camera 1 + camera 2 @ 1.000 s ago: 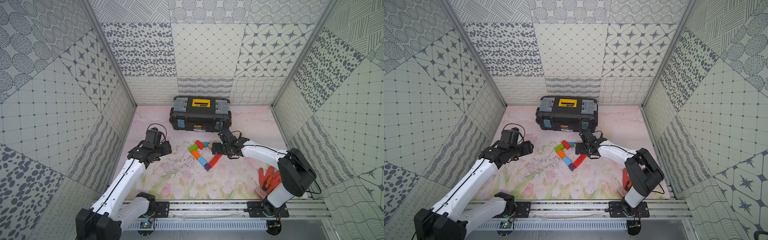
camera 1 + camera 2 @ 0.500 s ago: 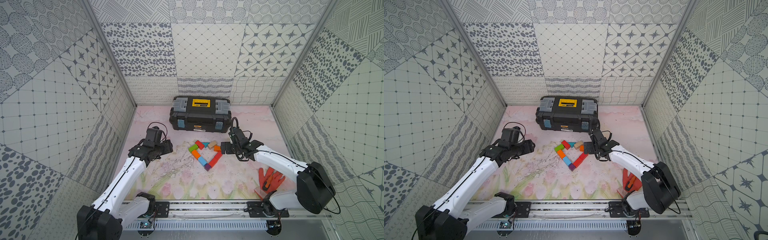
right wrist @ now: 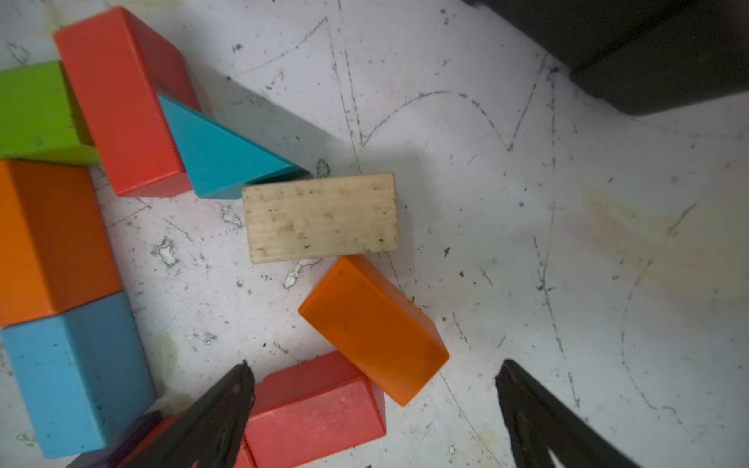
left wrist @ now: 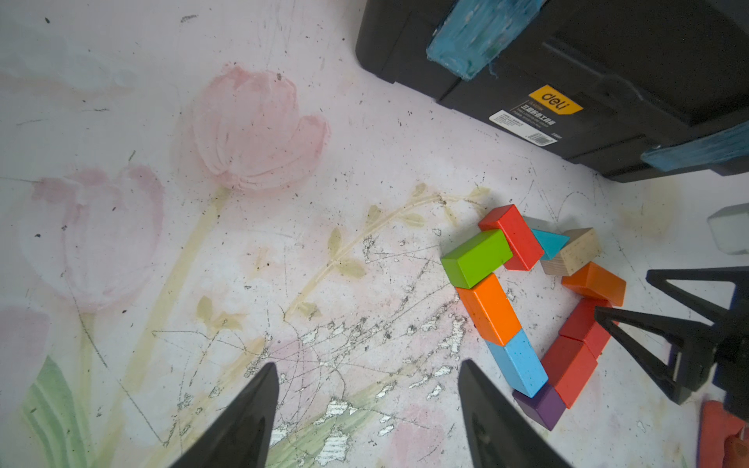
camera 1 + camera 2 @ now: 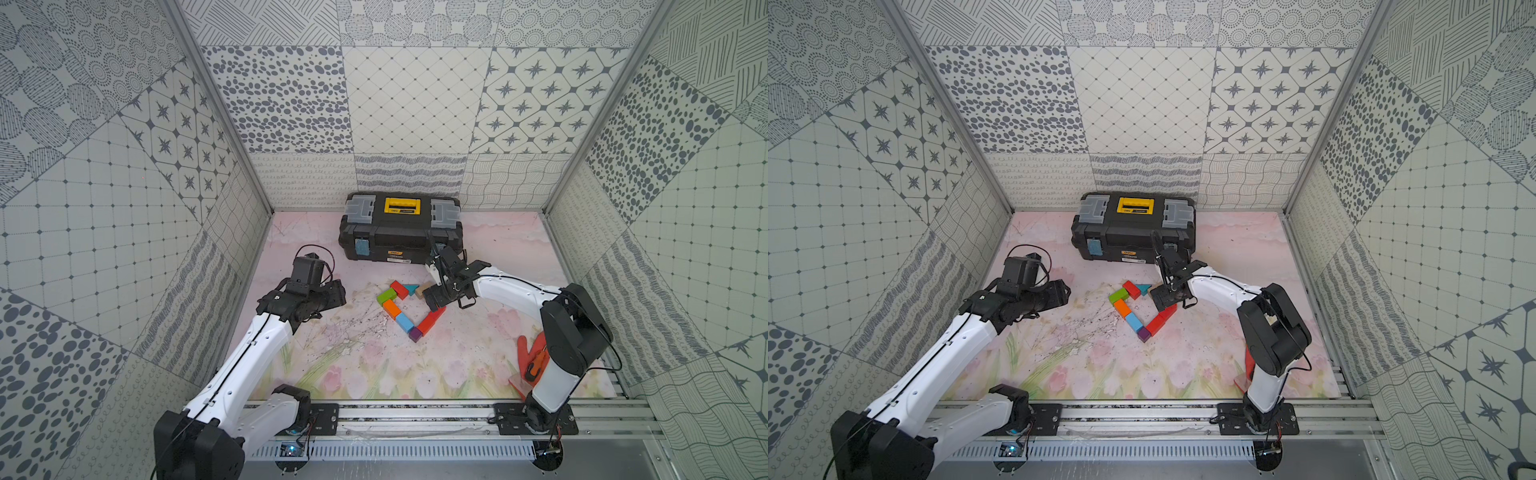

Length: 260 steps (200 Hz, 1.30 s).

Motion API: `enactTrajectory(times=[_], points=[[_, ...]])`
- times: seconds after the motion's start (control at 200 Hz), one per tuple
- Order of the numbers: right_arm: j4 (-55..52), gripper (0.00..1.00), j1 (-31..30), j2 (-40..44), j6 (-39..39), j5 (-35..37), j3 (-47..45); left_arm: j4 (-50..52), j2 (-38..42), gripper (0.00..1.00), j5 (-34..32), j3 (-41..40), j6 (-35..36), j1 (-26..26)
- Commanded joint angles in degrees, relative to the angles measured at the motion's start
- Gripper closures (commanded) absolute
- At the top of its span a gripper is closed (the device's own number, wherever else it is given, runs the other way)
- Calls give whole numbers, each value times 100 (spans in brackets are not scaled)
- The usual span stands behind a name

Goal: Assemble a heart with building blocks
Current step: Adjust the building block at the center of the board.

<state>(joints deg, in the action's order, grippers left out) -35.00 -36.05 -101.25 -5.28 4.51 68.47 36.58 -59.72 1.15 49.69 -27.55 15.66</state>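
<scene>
Ten building blocks [image 4: 567,372] is our count, and they all sit together as the heart [image 5: 430,322] in the middle of the tabletop [image 5: 374,365], just in front of the black toolbox [image 5: 401,232] and between the two arms. Going round it in the left wrist view, the purple cube [image 4: 541,407] makes the point. From there the light blue brick [image 4: 518,362], an orange brick [image 4: 490,310] and the green brick [image 4: 476,257] run up one side end to end. A red brick [image 4: 512,237] angles in to the teal triangle [image 4: 549,242] at the notch, and the plain wood brick [image 4: 575,251] sits on the triangle's other side. A second orange brick [image 3: 375,328] and two red bricks [image 4: 577,328] come back down to the cube. That second orange one lies a bit skewed, its corner right at the wood brick's edge, and we can't tell if they actually touch. The right tool [image 3: 373,366] hangs low over that side, jaws spread wide and gripping nothing, and the skewed brick's lower end lies between the fingers with space on both sides. The left tool [image 4: 368,364] is off over bare tabletop, jaws apart, holding nothing. A red-orange glove [image 5: 530,353] lies near the right arm's base, well apart from the heart.
</scene>
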Motion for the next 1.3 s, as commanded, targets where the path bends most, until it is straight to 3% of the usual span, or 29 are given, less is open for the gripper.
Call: enactTrajectory(times=[0.0, 1.296], points=[[-77, 8, -35, -214, 220, 58, 214, -98, 11, 30, 61, -12, 147, -22], [431, 43, -132, -604, -121, 326, 35, -78, 92, 30, 42, -45, 176, -47]])
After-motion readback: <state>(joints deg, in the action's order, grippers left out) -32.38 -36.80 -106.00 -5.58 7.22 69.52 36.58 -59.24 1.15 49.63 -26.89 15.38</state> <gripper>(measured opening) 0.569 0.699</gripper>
